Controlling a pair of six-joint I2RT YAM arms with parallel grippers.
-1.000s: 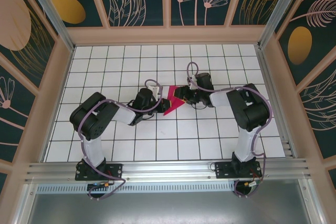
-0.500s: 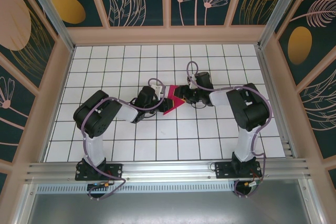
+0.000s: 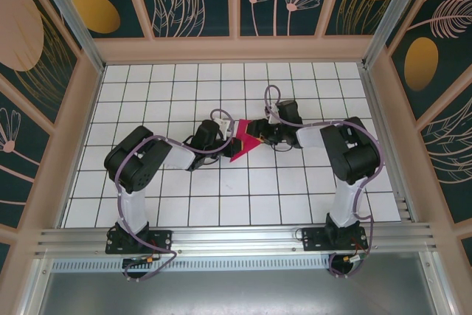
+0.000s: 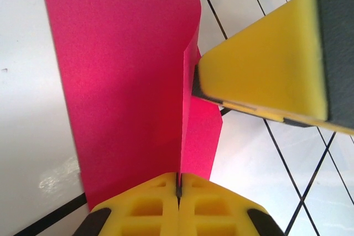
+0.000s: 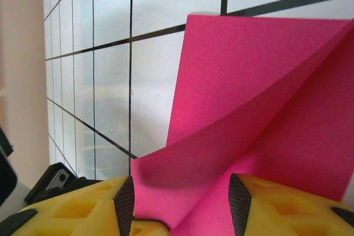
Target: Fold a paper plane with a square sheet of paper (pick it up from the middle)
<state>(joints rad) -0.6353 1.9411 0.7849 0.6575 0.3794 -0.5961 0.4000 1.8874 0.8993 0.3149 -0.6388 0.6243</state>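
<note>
One change: left gripper (image 4: 178, 185) nudged closer; jaws pinching paper (image 4: 127, 81).

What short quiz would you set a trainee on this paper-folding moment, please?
1. True or false: the left gripper is shut on the square sheet of paper.
2. In the top view, the sheet lies: A) between the two grippers; B) at the far edge; C) at the near edge.
3. Fill in: the right gripper has its jaws ___, with paper between them.
Key: 1 true; 2 A; 3 apart.
</note>
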